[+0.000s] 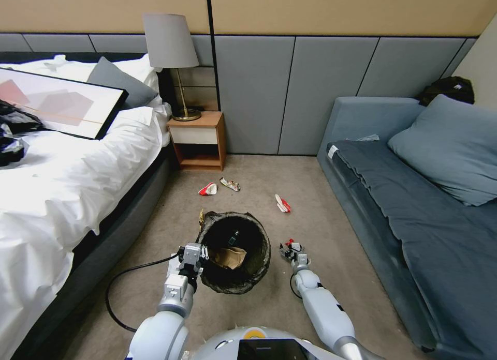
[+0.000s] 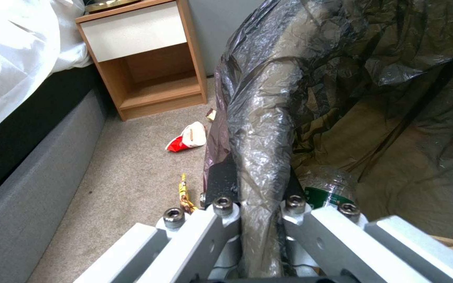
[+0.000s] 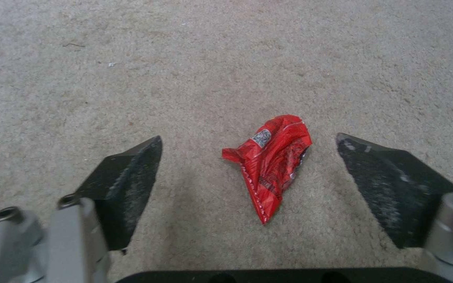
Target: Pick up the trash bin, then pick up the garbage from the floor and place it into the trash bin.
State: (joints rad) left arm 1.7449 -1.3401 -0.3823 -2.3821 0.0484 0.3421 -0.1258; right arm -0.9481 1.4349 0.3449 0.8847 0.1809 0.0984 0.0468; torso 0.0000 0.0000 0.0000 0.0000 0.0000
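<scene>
My left gripper [image 1: 199, 255] is shut on the near-left rim of the trash bin [image 1: 253, 269], a round bucket lined with a crinkled dark bag [image 2: 268, 118]. Inside it lie a cardboard scrap [image 1: 230, 256] and a plastic bottle [image 2: 328, 188]. My right gripper [image 3: 247, 173] stands open just above the carpet, its black fingers [image 3: 132, 177] either side of a crumpled red wrapper [image 3: 271, 159], which lies flat right of the bin [image 1: 291, 244]. More garbage lies beyond the bin: a red-and-white wrapper [image 1: 208, 189], a patterned wrapper [image 1: 230, 184], another red-and-white wrapper [image 1: 282, 204] and a yellow packet [image 2: 185, 192].
A bed with white sheets [image 1: 67, 184] runs along the left, a wooden nightstand [image 1: 196, 140] with a lamp behind the bin, and a blue-grey sofa [image 1: 414, 205] along the right. A black cable [image 1: 124, 282] loops on the carpet by my left arm.
</scene>
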